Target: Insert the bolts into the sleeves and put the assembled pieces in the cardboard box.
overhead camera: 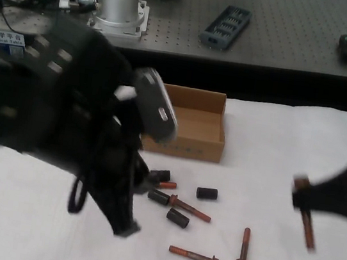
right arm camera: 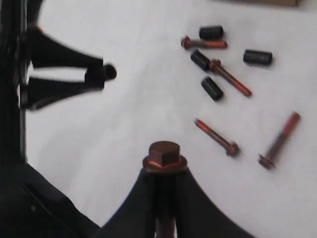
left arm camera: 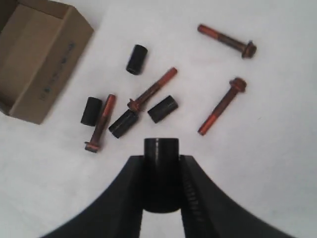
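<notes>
Bolts (left arm camera: 227,40) five, sleeves (left arm camera: 136,59) five, box (left arm camera: 44,74) one.

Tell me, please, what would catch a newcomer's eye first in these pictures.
The left jaws clamp a black sleeve, and the right jaws hold a rusty bolt. On the white cloth near the cardboard box lie loose bolts and sleeves.

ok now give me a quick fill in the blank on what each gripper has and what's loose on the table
1. The left gripper is shut on a black ___.
2. The right gripper is shut on a rusty ___.
3. ___ loose bolts lie on the white cloth.
Missing words: sleeve; bolt; four.
</notes>
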`<state>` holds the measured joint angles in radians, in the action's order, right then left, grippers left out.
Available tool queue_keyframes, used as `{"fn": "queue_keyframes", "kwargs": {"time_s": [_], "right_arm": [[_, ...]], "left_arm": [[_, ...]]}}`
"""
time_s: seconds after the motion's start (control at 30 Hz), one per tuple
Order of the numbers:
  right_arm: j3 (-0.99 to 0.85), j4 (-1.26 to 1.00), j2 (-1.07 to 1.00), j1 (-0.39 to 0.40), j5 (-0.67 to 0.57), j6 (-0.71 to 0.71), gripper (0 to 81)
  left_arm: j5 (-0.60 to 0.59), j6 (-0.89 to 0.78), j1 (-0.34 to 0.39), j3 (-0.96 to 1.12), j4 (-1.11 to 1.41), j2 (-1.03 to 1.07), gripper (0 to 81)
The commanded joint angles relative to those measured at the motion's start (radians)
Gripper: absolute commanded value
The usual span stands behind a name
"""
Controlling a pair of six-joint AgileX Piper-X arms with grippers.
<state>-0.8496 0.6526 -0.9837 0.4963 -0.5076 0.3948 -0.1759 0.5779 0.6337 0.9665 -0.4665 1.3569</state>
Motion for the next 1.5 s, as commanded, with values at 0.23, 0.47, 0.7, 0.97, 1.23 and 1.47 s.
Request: {"fn": "queue_keyframes", "kwargs": {"time_s": [0.23,0.47,0.7,0.97,1.23,1.47], "right_arm": [[-0.004,-0.388,-0.032,-0.005,-0.072,0.278,2.6],[-0.004,-0.535,-0.099,0.008,-0.121,0.408,2.6],[-0.004,-0.570,-0.145,0.094,-0.122,0.422,2.6],[-0.004,-0.677,-0.165,0.109,-0.108,0.470,2.6],[-0.004,-0.682,-0.170,0.109,-0.108,0.481,2.6],[-0.004,-0.682,-0.170,0.109,-0.108,0.481,2.6]], "left_arm": [[-0.286,-0.547,0.001,-0.099,0.138,-0.268,0.6],[-0.337,-0.684,-0.001,-0.173,0.322,-0.305,0.6],[-0.410,-0.815,-0.021,-0.202,0.495,-0.305,0.6],[-0.466,-0.856,-0.022,-0.202,0.555,-0.305,0.6],[-0.466,-0.855,-0.022,-0.202,0.558,-0.305,0.6],[-0.466,-0.855,-0.022,-0.202,0.571,-0.305,0.6]]}}
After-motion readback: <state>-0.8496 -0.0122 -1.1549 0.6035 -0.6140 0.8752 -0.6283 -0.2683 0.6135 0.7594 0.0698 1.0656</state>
